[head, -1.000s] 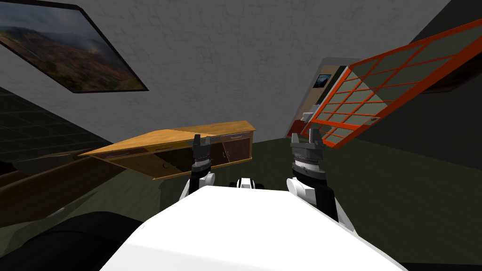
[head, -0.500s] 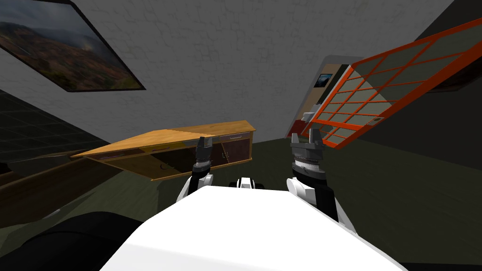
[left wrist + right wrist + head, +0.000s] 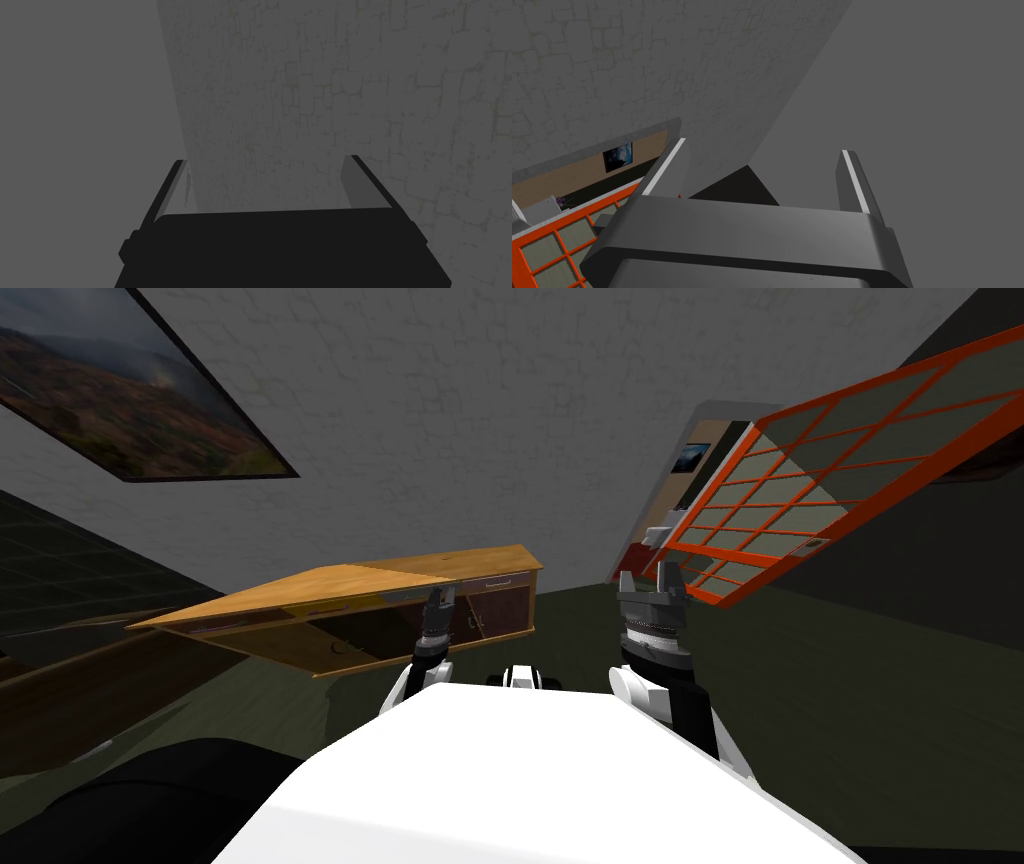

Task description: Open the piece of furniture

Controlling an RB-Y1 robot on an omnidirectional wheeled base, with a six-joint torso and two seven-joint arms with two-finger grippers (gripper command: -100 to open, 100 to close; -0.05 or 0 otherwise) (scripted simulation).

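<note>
The thing to open is a long, low wooden cabinet (image 3: 400, 578). It has a yellow-brown top and sits on the floor against the grey wall (image 3: 450, 438). I am not at it yet, and dark floor lies between the cabinet and me.

The left gripper (image 3: 438, 593) is held up in front of the cabinet's dark brown doors (image 3: 505, 606), but it is not touching them. Its two fingers (image 3: 357, 182) are wide apart with nothing between them. The right gripper (image 3: 649, 578) is off to the cabinet's right, closer to the orange door (image 3: 790, 488). Its fingers are wide apart too, and it holds nothing.

I think the cabinet is big, hard and heavy, so it should stay put when I pull on it. A door should be much lighter and swing out on its side. The best place to grab is one of the small thin handles (image 3: 473, 618) near the middle of the doors. They look skinny and smooth, so the fingers could slip off. I would close the gripper right around a handle and pull slowly in a curve. There is a strip like a drawer (image 3: 497, 583) just under the cabinet's top. The end of the cabinet away from the orange door is too hard to make out.
</note>
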